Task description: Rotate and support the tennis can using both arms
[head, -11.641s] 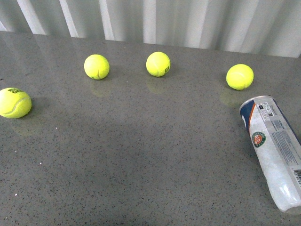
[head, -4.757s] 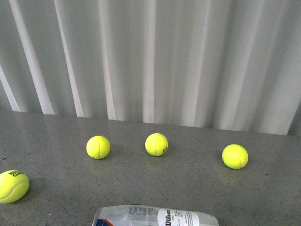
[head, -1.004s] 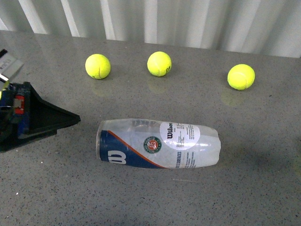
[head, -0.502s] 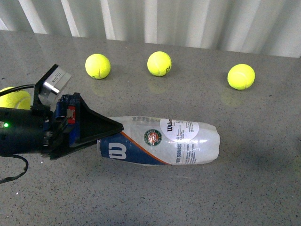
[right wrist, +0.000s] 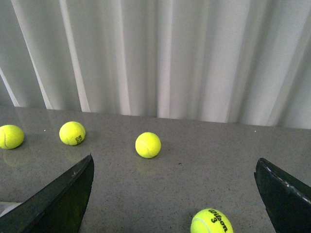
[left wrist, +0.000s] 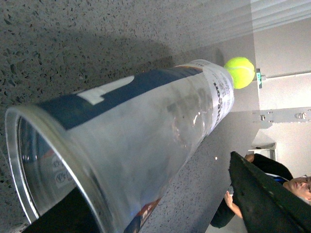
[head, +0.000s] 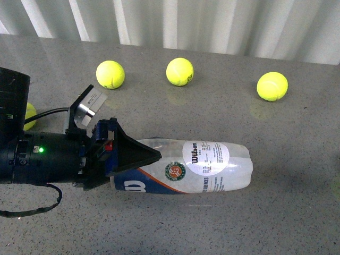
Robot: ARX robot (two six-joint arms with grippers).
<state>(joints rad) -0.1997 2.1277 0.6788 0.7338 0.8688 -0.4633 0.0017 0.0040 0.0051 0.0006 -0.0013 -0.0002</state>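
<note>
We are now straddling the mouth of the tennis can [head: 212, 170] with our wide-open left claw [head: 139, 159], readying a grip; right claw [right wrist: 174, 160] gaping, empty.

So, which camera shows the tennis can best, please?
The front view: nearly the whole tennis can is seen lying on its side on the table, with its label readable. The left wrist view shows only its open end close up, the body strongly foreshortened. The right wrist view shows balls but not the can clearly.

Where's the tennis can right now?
In the front view, the tennis can lies sideways on the table, open end at the left gripper, three tennis balls beyond it.
</note>
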